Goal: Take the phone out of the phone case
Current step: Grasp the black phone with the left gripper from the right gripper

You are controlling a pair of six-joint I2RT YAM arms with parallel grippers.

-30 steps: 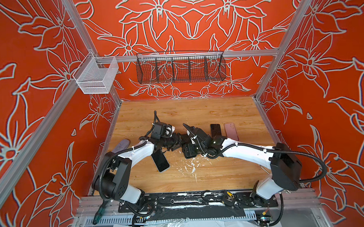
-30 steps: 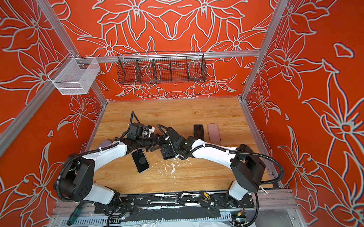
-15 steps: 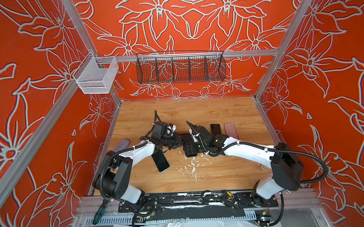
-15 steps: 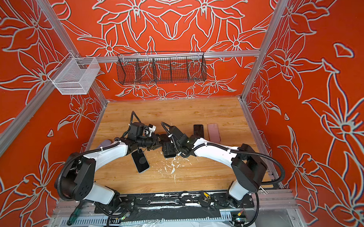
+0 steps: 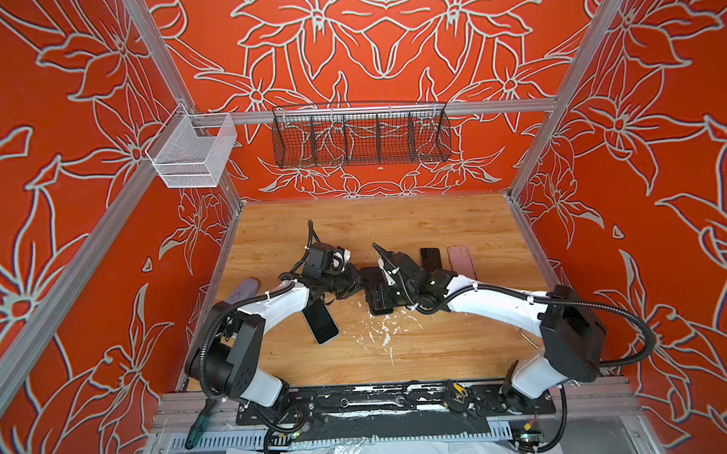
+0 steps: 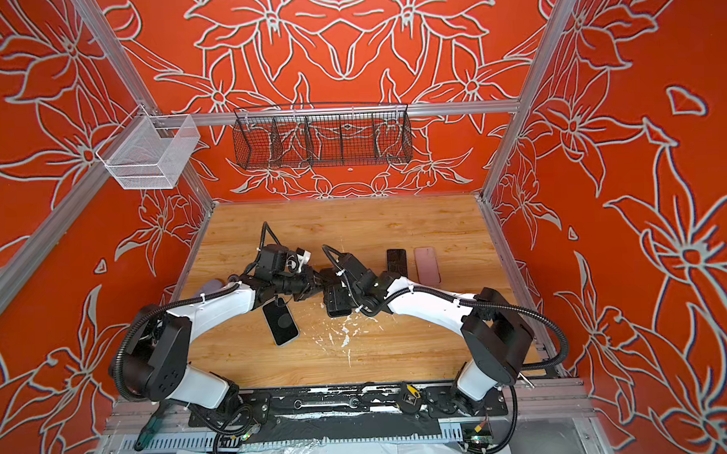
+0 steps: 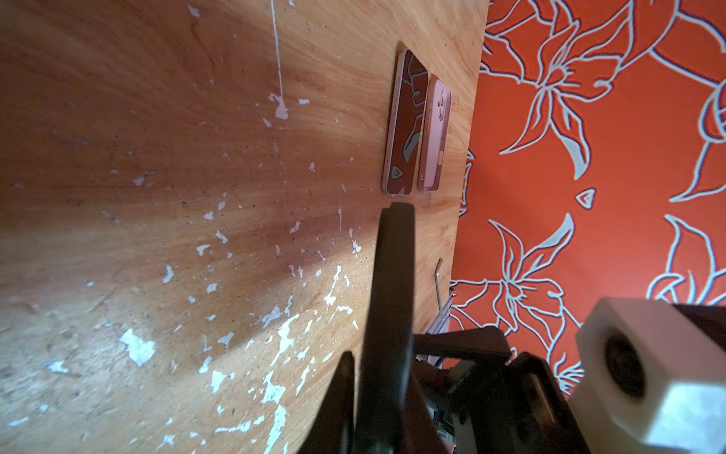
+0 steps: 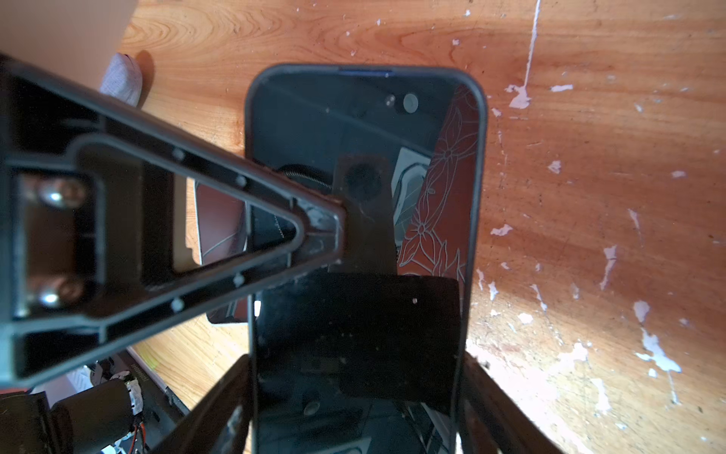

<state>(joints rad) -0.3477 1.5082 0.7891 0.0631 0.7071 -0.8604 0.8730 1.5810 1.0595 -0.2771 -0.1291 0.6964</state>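
Above desk [image 8: 589,157], newly clamps left jaws across phone [image 8: 334,118], holds case [image 8: 481,157] edges in right jaws; ready for prying.

Held phone [image 8: 334,118] in black phone case [image 8: 482,129], glossy screen toward the lens, gripped along its long edges by the right hand [image 8: 355,408]. Left hand [image 8: 336,222]: one truss-framed finger, tip on the screen at mid-length. Behind: second phone [image 8: 220,220], partly hidden; pale lilac object [image 8: 121,78]; paint-flecked wooden counter [image 8: 589,157].

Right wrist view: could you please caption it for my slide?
Right tool grips the black-cased phone by its sides while the left tool pinches its edge.
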